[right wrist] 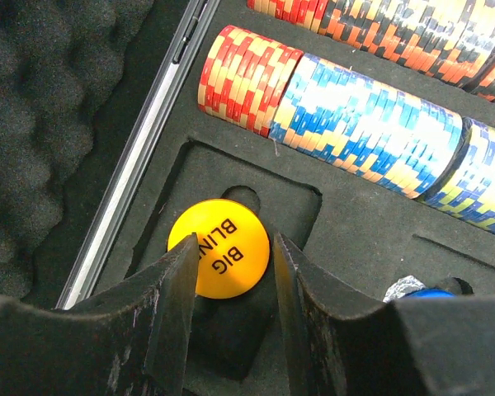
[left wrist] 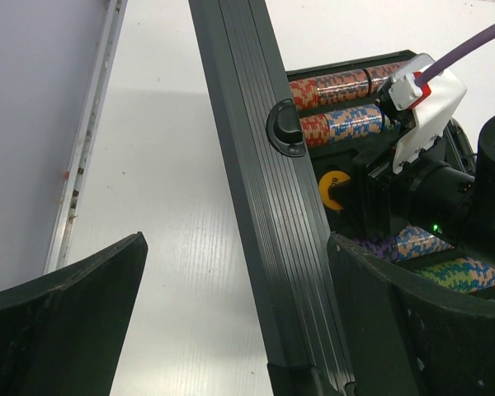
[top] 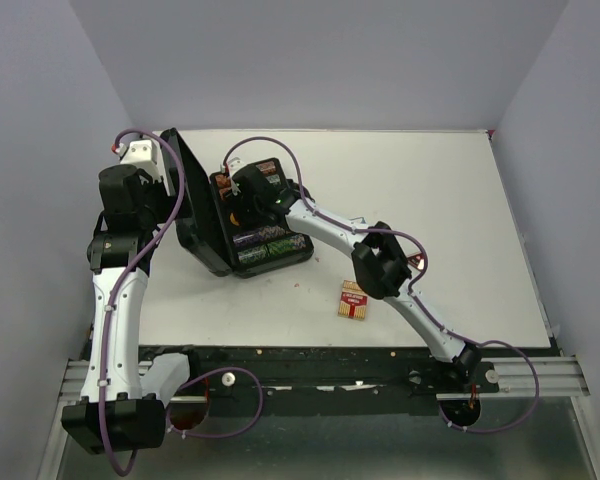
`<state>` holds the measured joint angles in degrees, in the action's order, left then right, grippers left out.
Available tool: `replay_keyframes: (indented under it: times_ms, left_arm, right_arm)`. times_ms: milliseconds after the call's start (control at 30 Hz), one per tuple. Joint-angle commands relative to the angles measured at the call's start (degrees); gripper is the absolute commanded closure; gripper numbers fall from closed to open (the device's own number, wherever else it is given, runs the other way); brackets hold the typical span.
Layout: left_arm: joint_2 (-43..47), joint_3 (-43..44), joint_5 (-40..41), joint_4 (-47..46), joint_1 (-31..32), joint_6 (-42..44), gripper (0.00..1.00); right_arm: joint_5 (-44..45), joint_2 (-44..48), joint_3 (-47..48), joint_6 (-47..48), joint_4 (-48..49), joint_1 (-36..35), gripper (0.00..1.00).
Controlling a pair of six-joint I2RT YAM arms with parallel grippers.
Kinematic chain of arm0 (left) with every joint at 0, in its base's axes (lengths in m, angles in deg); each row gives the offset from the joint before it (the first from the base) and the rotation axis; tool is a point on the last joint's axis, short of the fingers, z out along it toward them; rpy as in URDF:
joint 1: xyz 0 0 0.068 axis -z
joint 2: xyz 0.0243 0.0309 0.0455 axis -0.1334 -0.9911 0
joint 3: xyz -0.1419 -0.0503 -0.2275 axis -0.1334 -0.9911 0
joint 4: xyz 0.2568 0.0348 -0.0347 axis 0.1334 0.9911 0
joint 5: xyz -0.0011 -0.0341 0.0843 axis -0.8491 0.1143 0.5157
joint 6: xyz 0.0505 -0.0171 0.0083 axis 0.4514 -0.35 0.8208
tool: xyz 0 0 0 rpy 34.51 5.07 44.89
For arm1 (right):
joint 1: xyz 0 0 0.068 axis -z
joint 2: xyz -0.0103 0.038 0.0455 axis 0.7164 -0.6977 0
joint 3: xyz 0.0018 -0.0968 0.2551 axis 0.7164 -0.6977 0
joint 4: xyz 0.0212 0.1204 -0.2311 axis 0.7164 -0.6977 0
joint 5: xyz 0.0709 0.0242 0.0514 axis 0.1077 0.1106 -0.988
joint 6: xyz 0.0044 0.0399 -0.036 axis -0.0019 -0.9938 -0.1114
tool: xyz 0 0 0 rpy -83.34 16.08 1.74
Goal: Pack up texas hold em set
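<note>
The black case (top: pixel 280 258) lies open on the table, its lid (top: pixel 195 200) raised on the left. Rows of multicoloured chips (right wrist: pixel 371 124) fill its foam tray. My right gripper (right wrist: pixel 234 243) is inside the case (top: pixel 243 198), its fingers slightly apart just over an orange "BIG BLIND" button (right wrist: pixel 223 264) lying in a foam recess. A blue button (right wrist: pixel 421 293) sits to its right. My left gripper (left wrist: pixel 238 239) is wide open with the lid's ribbed edge (left wrist: pixel 264 206) between its fingers, close to the right finger (left wrist: pixel 412 330). A red card deck (top: pixel 354 300) lies on the table.
The card deck lies right of the case, beside my right arm's elbow (top: pixel 380 262). White walls enclose the table on the left, back and right. The lid's egg-crate foam (right wrist: pixel 49 107) rises left of the right gripper.
</note>
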<state>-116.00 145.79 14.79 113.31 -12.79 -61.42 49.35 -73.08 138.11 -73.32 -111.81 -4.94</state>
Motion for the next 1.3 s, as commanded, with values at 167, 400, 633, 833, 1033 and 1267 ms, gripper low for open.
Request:
replay_keyframes:
  times_ms: [167, 400, 633, 833, 1033, 1267]
  left_arm:
    - [0.83, 0.97, 1.43, 0.36, 0.12, -0.37, 0.01]
    - [-0.13, 4.74, 1.25, 1.5, 0.12, -2.21, 0.01]
    - [-1.19, 8.79, 1.25, 2.29, 0.12, -3.1, 0.01]
    - [-2.07, 11.25, 3.36, 3.87, 0.03, -2.39, 0.01]
    - [-1.98, 11.16, 4.24, 4.4, 0.03, -3.53, 0.01]
    - [-3.12, 11.43, 2.04, 3.26, -0.23, -7.75, 0.01]
  right_arm:
    - [3.76, -2.78, -0.92, 0.57, -19.05, 2.53, 0.4]
    - [0.16, 1.0, 5.06, 0.4, -18.0, 3.06, 0.29]
    - [-0.56, 7.06, 6.56, 0.66, -17.12, 4.11, 0.12]
    - [1.02, 16.01, -1.24, -1.79, -11.68, 5.6, 0.01]
    - [3.92, 27.35, -18.71, -8.91, -12.81, 11.83, 0.0]
    - [4.28, 41.16, -47.47, -11.56, -11.75, 18.96, 0.0]
